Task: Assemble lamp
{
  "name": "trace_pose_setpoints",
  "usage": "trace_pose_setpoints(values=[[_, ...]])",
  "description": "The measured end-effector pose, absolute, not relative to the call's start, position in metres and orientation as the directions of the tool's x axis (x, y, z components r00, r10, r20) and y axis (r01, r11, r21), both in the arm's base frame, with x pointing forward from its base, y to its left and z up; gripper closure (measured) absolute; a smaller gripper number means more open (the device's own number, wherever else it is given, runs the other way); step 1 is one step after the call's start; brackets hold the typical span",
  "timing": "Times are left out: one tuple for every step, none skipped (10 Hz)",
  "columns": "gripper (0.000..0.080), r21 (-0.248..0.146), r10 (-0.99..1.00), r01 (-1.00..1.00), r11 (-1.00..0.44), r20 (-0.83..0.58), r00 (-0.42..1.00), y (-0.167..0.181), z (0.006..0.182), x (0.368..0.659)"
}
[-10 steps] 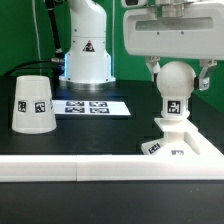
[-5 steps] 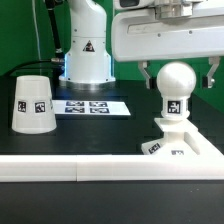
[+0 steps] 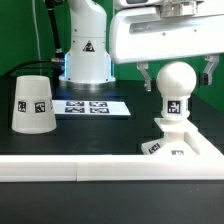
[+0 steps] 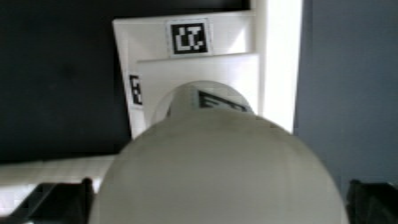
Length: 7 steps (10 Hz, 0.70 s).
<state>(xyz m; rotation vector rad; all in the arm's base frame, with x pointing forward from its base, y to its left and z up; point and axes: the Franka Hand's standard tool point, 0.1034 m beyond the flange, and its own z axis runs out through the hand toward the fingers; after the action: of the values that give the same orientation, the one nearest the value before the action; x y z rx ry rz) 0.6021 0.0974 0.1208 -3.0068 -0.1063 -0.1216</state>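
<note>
The ball-shaped bulb (image 3: 176,88) stands upright on its neck in the stepped square base (image 3: 182,142) at the exterior view's right. My gripper (image 3: 177,72) is open, with one finger on each side of the ball and a gap between each finger and the ball. In the wrist view the bulb (image 4: 217,160) fills the middle, the tagged base (image 4: 187,55) lies beyond it, and my gripper (image 4: 214,205) shows only dark fingertips (image 4: 63,203) at both edges. The tapered shade (image 3: 33,103) stands mouth down at the exterior view's left.
The marker board (image 3: 92,106) lies flat between the shade and the base. The robot's white pedestal (image 3: 86,52) stands behind it. A white rail (image 3: 70,170) runs across the table.
My gripper's jaws have stayed open and the hand has shifted slightly. The bulb stays upright on the base.
</note>
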Motion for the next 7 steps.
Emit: trace_pose_setpoints(values=[[0.0101,-0.123,0.133,0.143,-0.982,0.084,0.988,0.0961,0.1217,0.6021],[0.0101,-0.119,0.229,0.238,-0.964,0.083,0.970,0.0945,0.1220,0.6010],[0.0101,-0.119,0.303,0.310,-0.943,0.077,0.950,0.0944,0.1218,0.5993],[0.0101,-0.121,0.349,0.355,-0.927,0.069,0.935,0.0952,0.1210,0.5984],[0.0101,-0.120,0.422,0.427,-0.896,0.069,0.904,0.0959,0.1200,0.5977],[0.0101,-0.118,0.475,0.480,-0.869,0.069,0.877,0.0963,0.1190,0.5970],[0.0101,-0.118,0.498,0.503,-0.857,0.070,0.865,0.0962,0.1179,0.5965]])
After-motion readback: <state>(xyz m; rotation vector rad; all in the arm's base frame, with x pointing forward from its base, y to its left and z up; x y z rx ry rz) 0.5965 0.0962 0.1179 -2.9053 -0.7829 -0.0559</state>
